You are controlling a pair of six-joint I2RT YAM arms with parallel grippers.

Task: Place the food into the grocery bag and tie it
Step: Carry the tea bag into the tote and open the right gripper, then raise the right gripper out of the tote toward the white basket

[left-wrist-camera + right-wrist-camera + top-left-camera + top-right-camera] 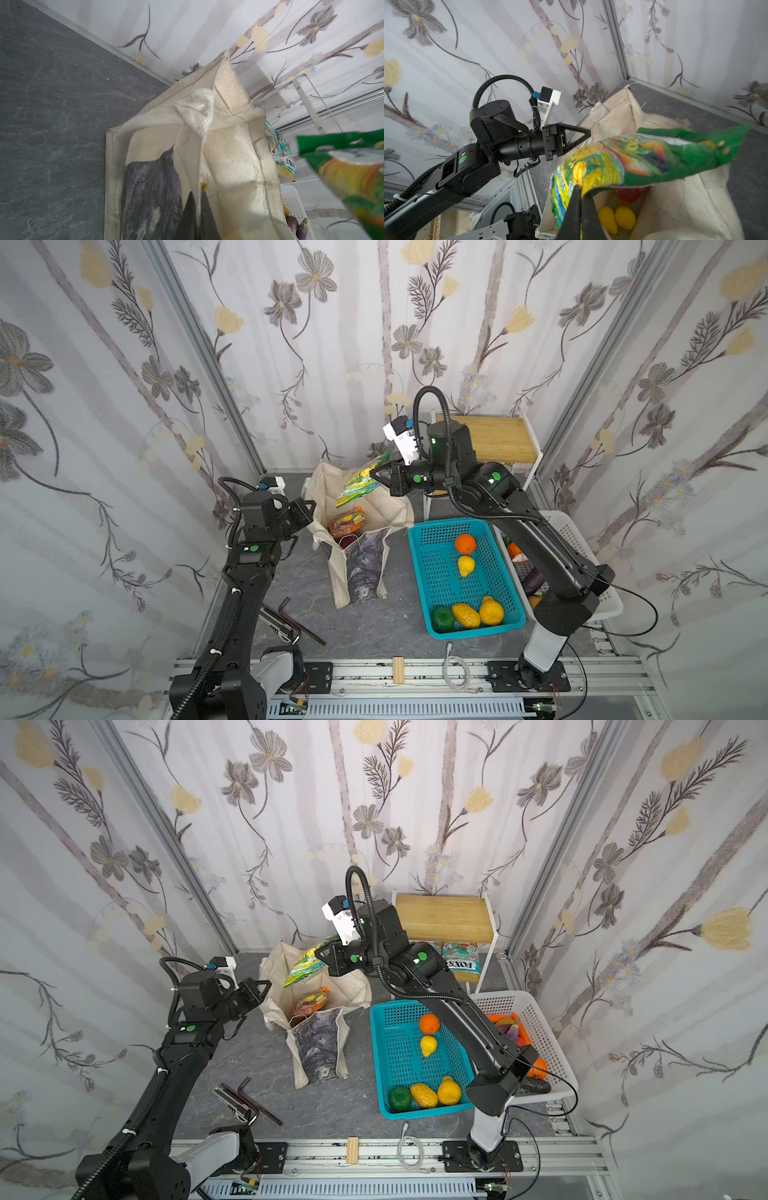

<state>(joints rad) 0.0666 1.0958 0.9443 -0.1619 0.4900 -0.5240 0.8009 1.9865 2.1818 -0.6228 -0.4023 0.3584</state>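
Observation:
The cream grocery bag [390,506] [347,986] stands open at the back of the table. My left gripper [309,506] [198,193] is shut on the bag's left rim cloth and holds that side up. My right gripper [374,472] [580,187] is shut on a green snack packet [359,485] [654,158] that hangs tilted over the bag's mouth. Inside the bag lie an orange snack packet [345,522], two small yellow fruits [625,217] and a red fruit [630,194], partly hidden by the green packet. A purple eggplant [534,580] lies in the white basket.
A teal basket [419,539] holding an orange, a lemon and other fruit sits right of the bag. The white basket [611,605] is under my right arm. A wooden-topped shelf [494,435] stands at the back right. Hex keys [299,622] and a cable [455,672] lie near the front.

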